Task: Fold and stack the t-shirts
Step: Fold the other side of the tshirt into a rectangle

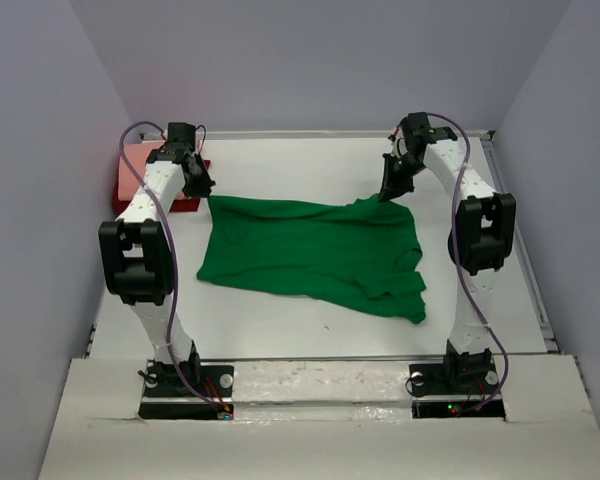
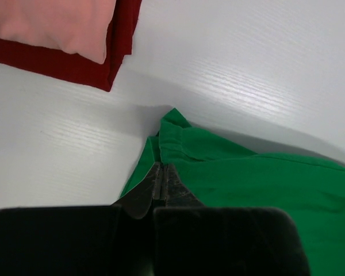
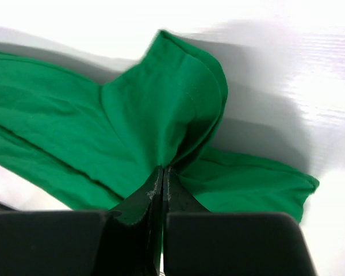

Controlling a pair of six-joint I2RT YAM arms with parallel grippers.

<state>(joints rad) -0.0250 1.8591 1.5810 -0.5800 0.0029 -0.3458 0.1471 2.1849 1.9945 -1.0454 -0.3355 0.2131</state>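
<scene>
The bright green t-shirt (image 1: 310,255) lies spread across the middle of the table, with its sleeves towards the right. My left gripper (image 1: 202,188) is shut on its far left corner; in the left wrist view the closed fingertips (image 2: 163,167) pinch the green t-shirt's hem (image 2: 172,135). My right gripper (image 1: 388,192) is shut on the far right corner, where the green cloth (image 3: 161,109) bunches up from the closed tips of the right gripper (image 3: 163,168). The salmon-pink t-shirt (image 1: 135,165) lies folded on top of the folded dark red t-shirt (image 1: 185,203) at the far left.
The folded stack of the pink tee (image 2: 52,23) and the red tee (image 2: 57,63) sits just beyond my left gripper, near the left wall. Grey walls close in the table (image 1: 310,340) on three sides. Both arm bases stand at the near edge.
</scene>
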